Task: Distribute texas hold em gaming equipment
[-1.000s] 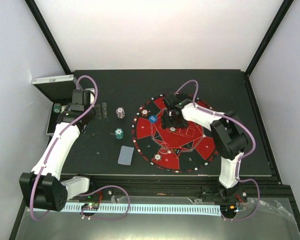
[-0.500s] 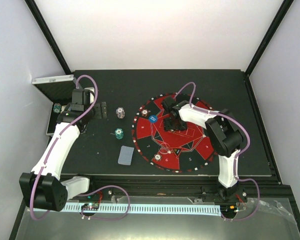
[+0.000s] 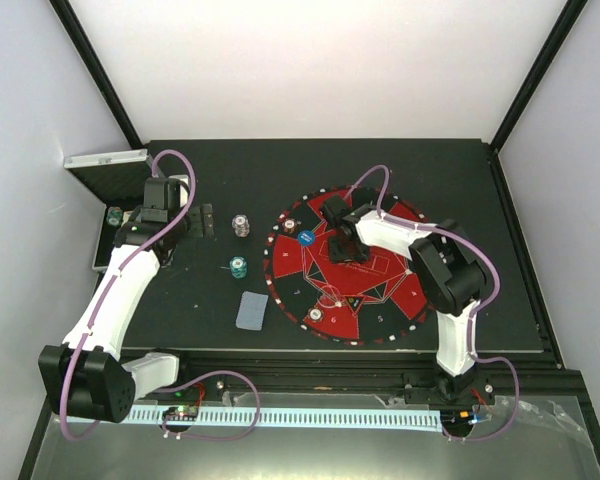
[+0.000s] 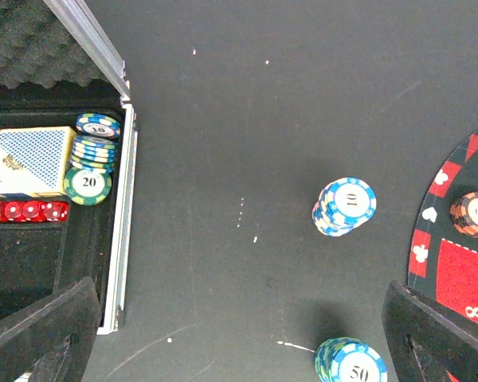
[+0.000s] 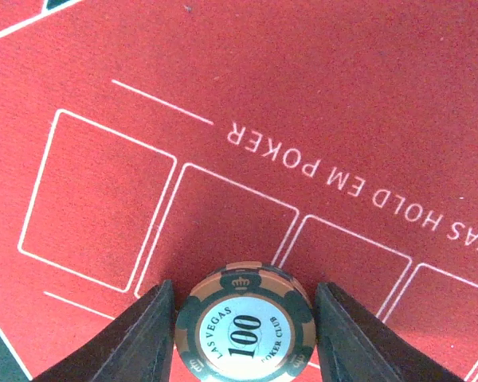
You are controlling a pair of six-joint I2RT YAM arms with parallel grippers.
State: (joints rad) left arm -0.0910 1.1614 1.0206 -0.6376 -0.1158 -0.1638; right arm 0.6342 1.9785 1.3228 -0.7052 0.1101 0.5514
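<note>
Open silver case (image 4: 126, 199) lies well left of the round red-and-black mat (image 3: 292, 262).

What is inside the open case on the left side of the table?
In the case: a card deck, chip stacks beside it, and a row of red dice. The left finger covers part of the lower compartment.

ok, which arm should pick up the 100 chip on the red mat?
Right. The right tool straddles the 100 chip on the red mat, a finger close on each side. The left tool hangs open by the case, well away from that chip.
</note>
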